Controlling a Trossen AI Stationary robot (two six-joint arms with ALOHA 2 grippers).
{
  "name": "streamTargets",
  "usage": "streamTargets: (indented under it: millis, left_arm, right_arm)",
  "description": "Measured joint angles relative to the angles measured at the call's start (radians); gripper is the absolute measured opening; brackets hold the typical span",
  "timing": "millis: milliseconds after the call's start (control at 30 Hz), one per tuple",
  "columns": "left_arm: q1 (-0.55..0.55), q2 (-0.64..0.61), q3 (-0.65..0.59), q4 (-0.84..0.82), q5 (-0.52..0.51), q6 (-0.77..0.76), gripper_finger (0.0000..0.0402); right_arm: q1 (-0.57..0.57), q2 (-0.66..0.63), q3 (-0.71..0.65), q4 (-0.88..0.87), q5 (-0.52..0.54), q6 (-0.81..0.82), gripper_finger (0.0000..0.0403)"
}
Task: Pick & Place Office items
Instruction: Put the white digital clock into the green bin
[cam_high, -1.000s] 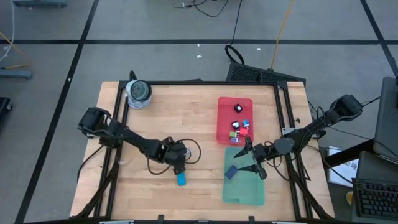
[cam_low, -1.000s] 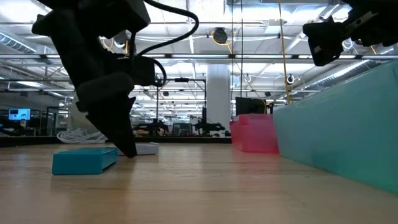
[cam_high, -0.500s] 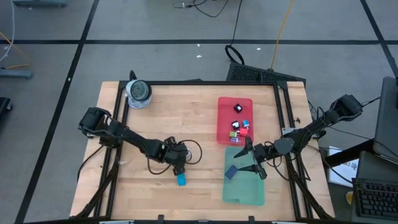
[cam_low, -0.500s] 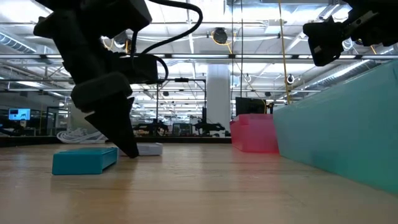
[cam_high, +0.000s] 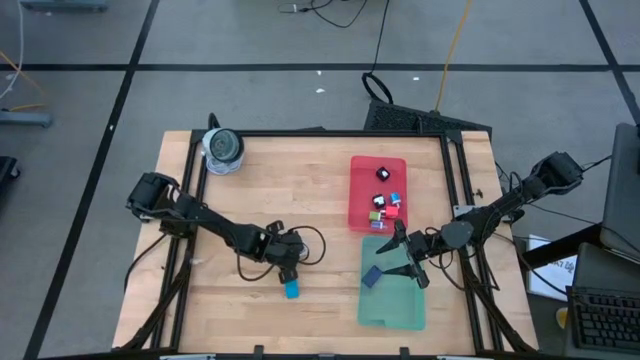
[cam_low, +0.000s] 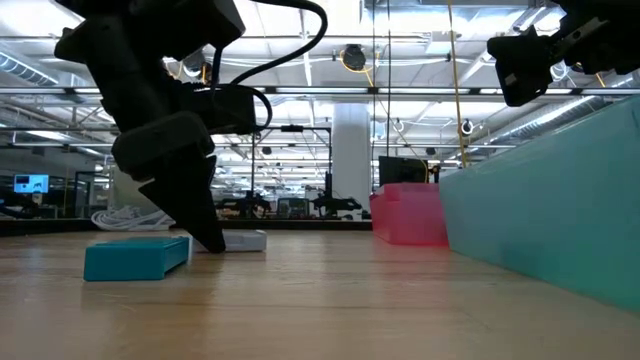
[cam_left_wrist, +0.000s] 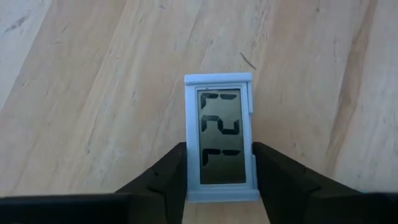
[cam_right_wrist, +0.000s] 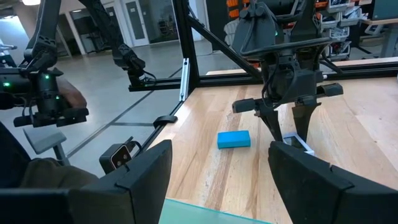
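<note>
Wooden table (cam_high: 300, 190), black frame around it. Green tray (cam_high: 400, 305) at 4 o'clock from table centre; red tray (cam_high: 365, 185) at 2 o'clock, touching the green tray's far end. Grey roll (cam_high: 222, 147) at the 11 o'clock corner.

Left gripper (cam_high: 288, 270) low on the table at 7 o'clock from centre. Its two fingers (cam_left_wrist: 168, 177) press both long sides of a small white display tag (cam_left_wrist: 219, 146) lying flat on the wood; fingers part closed, tag between them. Blue bar (cam_high: 292, 289) flat just beside it, at 6 o'clock from the gripper.

Right gripper (cam_high: 392, 257) hangs over the green tray's far end, fingers spread wide, nothing between them. Dark block (cam_high: 370, 277) in the green tray. Small coloured clips (cam_high: 385, 205) in the red tray.
</note>
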Motion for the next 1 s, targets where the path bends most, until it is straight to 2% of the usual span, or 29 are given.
streamTargets:
  millis: [100,300,400,533,700,867,1000]
  left_arm:
    - [0.000,0.000,0.000,0.013,0.001,0.000,0.0161]
    - [0.001,0.000,-0.001,0.018,0.001,0.000,0.0199]
    - [0.001,0.000,-0.001,0.018,0.001,0.000,0.0206]
    - [0.001,0.000,-0.001,0.019,-0.004,0.008,0.0191]
    - [0.001,0.000,-0.001,0.019,-0.009,0.099,0.0154]
    - [0.000,0.000,0.041,-0.056,-0.031,0.219,0.0153]
    - [0.004,0.005,0.120,-0.178,-0.129,0.275,0.0169]
  right_arm:
    - [0.000,0.000,0.000,0.000,0.000,0.000,0.0254]
    - [0.000,0.000,0.000,0.000,0.000,0.000,0.0254]
    - [0.000,0.000,0.000,0.000,0.000,0.000,0.0254]
    - [0.000,0.000,0.000,0.000,0.000,0.000,0.0254]
    - [0.000,0.000,0.000,0.000,0.000,0.000,0.0254]
    - [0.000,0.000,0.000,0.013,0.001,0.000,0.0254]
    - [0.000,0.000,0.001,0.039,0.002,0.000,0.0254]
